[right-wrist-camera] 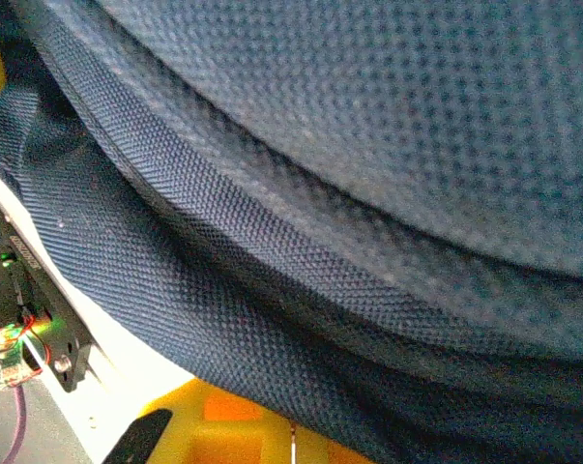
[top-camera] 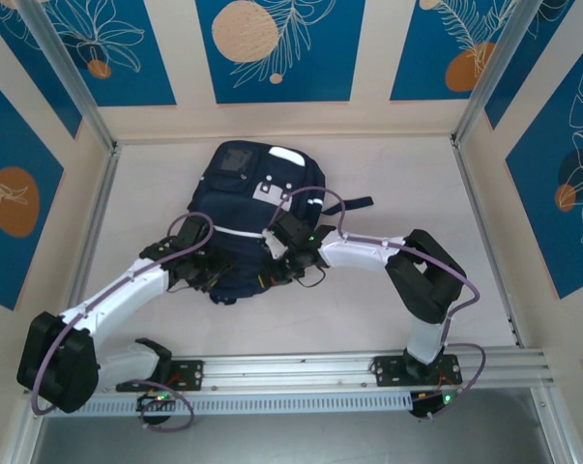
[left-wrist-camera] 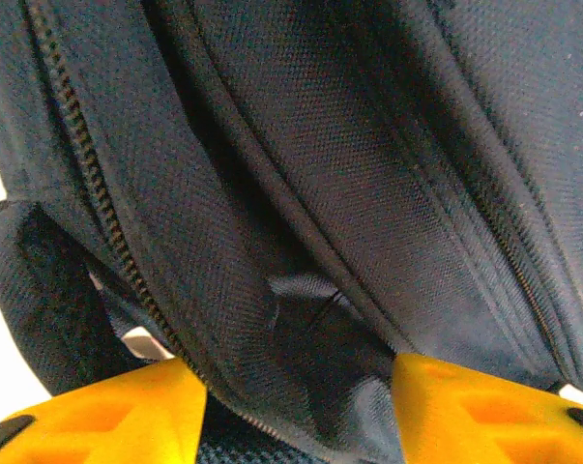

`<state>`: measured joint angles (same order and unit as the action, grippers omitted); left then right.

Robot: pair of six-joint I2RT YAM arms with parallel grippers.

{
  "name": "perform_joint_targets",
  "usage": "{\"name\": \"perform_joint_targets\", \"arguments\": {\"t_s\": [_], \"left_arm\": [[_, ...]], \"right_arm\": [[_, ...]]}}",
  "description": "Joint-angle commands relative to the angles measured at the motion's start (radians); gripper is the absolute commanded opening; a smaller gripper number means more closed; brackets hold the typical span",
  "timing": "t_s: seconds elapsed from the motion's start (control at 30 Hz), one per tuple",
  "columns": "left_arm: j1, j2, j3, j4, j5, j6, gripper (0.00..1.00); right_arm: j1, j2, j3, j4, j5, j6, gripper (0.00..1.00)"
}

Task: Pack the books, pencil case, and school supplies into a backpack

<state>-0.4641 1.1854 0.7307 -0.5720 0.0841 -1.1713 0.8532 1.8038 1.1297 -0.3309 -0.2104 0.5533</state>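
Note:
The navy backpack (top-camera: pixel 243 208) lies flat in the middle of the table, white patches up. My left gripper (top-camera: pixel 214 280) is at its near left corner. In the left wrist view it (left-wrist-camera: pixel 299 406) is open, with its yellow fingers (left-wrist-camera: pixel 127 416) apart, a fold of backpack fabric (left-wrist-camera: pixel 368 145) bulging between them and a zipper (left-wrist-camera: pixel 88 184) running down the left. My right gripper (top-camera: pixel 283 263) is at the near right edge. In the right wrist view it (right-wrist-camera: pixel 293 440) is shut, with backpack fabric (right-wrist-camera: pixel 368 193) drawn tight over its tips. The books, pencil case and school supplies are out of view.
A metal rail (top-camera: pixel 301 372) with both arm bases runs along the near edge. Frame posts (top-camera: pixel 98 203) and patterned walls close in the left, right and back. Bare white table (top-camera: pixel 417 193) lies to the right of the backpack and in front of it.

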Motion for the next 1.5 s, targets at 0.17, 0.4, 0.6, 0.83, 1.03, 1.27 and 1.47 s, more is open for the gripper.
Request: {"name": "perform_joint_targets", "arguments": {"t_s": [0.17,0.4,0.6,0.83,1.03,1.27,1.47], "left_arm": [[-0.018,0.056,0.008,0.003,-0.022,-0.028,0.50],[-0.014,0.077,0.048,-0.008,-0.075,-0.003,0.16],[0.021,0.061,0.054,-0.035,-0.091,0.036,0.06],[0.085,0.063,0.020,-0.049,-0.078,0.086,0.06],[0.124,0.062,0.013,-0.061,-0.075,0.122,0.05],[0.150,0.065,0.018,-0.066,-0.067,0.144,0.06],[0.169,0.061,0.015,-0.071,-0.067,0.161,0.05]], "right_arm": [[-0.006,-0.032,-0.013,0.015,-0.026,0.025,0.00],[-0.006,-0.044,-0.024,0.004,-0.003,0.020,0.00],[-0.012,-0.064,-0.040,-0.046,0.065,-0.022,0.00],[-0.023,-0.050,-0.057,-0.065,0.112,-0.068,0.00],[-0.029,-0.098,-0.113,-0.019,0.144,-0.115,0.02],[-0.039,-0.155,-0.209,0.088,0.201,-0.153,0.03],[-0.060,-0.190,-0.273,0.197,0.244,-0.201,0.02]]}}
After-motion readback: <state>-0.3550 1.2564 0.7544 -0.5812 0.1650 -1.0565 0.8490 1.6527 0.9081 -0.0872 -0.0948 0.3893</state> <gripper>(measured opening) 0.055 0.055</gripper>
